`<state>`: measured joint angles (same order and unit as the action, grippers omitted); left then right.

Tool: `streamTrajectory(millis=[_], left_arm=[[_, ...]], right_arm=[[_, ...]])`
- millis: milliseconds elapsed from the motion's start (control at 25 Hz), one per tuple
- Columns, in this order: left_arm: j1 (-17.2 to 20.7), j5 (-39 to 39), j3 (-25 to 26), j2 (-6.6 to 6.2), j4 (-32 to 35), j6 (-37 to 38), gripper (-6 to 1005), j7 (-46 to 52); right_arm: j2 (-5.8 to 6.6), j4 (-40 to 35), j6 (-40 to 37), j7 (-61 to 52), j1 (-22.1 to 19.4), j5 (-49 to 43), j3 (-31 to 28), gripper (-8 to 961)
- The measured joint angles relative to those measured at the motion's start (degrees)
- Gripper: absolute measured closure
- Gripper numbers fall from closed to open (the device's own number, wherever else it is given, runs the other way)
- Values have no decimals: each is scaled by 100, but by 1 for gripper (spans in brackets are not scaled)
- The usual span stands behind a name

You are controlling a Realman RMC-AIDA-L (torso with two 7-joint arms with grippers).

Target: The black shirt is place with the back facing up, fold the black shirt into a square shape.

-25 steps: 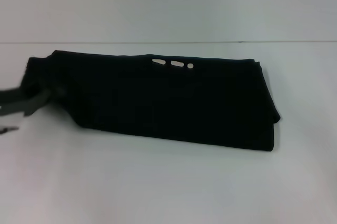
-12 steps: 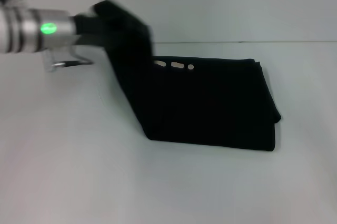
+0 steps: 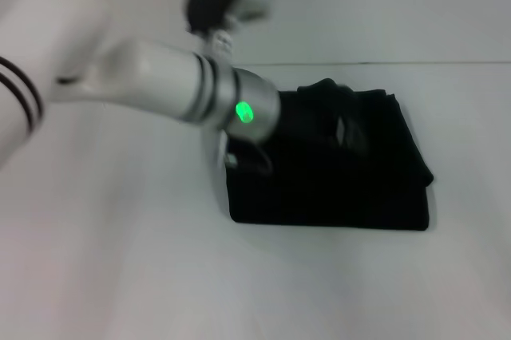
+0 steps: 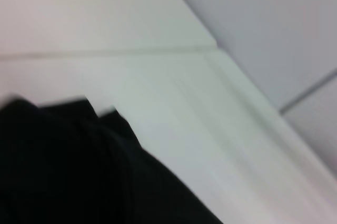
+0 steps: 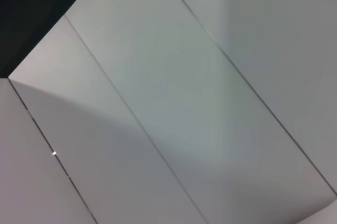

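The black shirt (image 3: 359,188) lies on the white table (image 3: 120,276) right of centre, folded into a compact, roughly square block. My left arm reaches across from the left, its silver wrist with a green light over the shirt's left edge. My left gripper (image 3: 310,115) is dark against the cloth and holds a raised hump of fabric over the middle of the shirt. A small white patch of lettering (image 3: 342,128) shows beside it. The left wrist view shows black cloth (image 4: 63,166) close up. My right gripper is out of view.
The table's far edge (image 3: 447,63) meets another white table top just behind the shirt. The right wrist view shows only pale panels (image 5: 184,103) and a dark corner.
My left gripper has carried the shirt's left end up and over to the right, so the long strip is now doubled into a shorter block. The arm now crosses the view.
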<state>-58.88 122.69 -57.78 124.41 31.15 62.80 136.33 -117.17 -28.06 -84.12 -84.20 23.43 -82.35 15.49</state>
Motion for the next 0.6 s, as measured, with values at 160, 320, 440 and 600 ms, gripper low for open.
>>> streamTrajectory(millis=[160,320,440,600], left_arm=[[14,-417,-1276,-23,25,38,993,-288],[206,-415,-1509,-64,595,948,993,-803],[698,-429,-1342,-117,1320,1583,896,-1169],[1550,-580,-584,-182,2070,2059,734,-1405]], right_arm=[[-14,3,38,-26,145,-95,10,158],[-4,3,57,-40,132,-102,14,158],[17,-4,123,-145,134,-188,27,158],[202,-46,190,-635,224,-643,94,159]])
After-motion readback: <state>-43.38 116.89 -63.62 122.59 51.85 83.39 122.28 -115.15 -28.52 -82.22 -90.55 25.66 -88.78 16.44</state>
